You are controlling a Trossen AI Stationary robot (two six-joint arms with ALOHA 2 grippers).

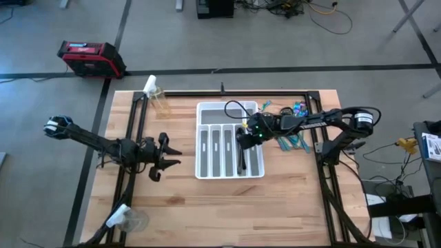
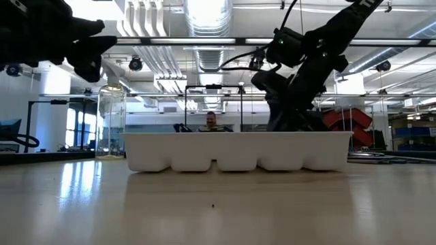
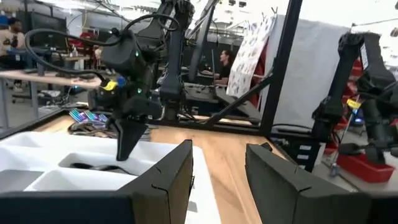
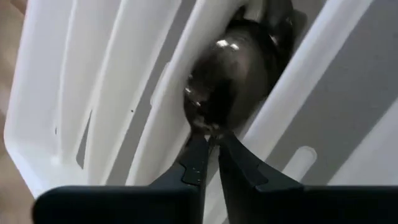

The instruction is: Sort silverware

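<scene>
1. Dark spoon: pinched at handle by right gripper, bowl low in a long tray slot, second from R side.
2. White tray: table centre; dark pieces seen in the spoon's slot only, count unclear.
3. Unsorted silverware pile: approx. 3 o'clock of tray, more at 1 o'clock.
4. Left gripper: open, idle at 9 o'clock.
5. Est. partly done; pile remains.
</scene>
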